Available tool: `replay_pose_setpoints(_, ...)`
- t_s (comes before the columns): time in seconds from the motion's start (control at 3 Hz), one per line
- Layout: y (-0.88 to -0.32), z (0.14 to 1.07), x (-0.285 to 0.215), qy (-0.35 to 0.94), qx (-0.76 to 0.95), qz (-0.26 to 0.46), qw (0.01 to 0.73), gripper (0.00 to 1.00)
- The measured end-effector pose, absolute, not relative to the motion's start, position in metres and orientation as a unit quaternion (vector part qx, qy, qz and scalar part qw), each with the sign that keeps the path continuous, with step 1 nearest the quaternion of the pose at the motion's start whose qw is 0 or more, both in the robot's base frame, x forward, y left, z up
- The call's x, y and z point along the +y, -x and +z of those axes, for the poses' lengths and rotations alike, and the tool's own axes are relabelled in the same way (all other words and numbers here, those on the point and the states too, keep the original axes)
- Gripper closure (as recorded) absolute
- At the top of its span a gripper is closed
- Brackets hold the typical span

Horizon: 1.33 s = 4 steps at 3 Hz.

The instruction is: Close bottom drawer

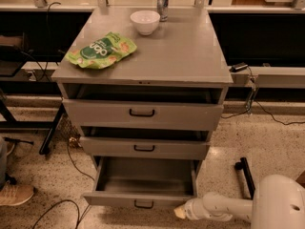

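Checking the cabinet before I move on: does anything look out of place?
Yes: the bottom drawer stands pulled far out, its box exposed. The gripper is low beside the right end of its front panel.

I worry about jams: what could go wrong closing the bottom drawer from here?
1. The pincer sits by the right end of the bottom drawer front, well off from its centre handle. A push there may skew the drawer and bind it.
2. The middle drawer juts out just above, so the arm could bump it if it rises.
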<state>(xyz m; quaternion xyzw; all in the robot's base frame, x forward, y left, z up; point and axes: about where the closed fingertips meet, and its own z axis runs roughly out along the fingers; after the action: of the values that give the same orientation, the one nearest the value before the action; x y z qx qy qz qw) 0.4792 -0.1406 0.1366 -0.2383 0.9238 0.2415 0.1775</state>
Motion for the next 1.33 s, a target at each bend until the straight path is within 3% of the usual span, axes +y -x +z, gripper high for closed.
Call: replay_pose_setpoints(1.33, -0.552, 0.156, -0.095, 0.307, 0.883, 0.257, 0.245, 1.00)
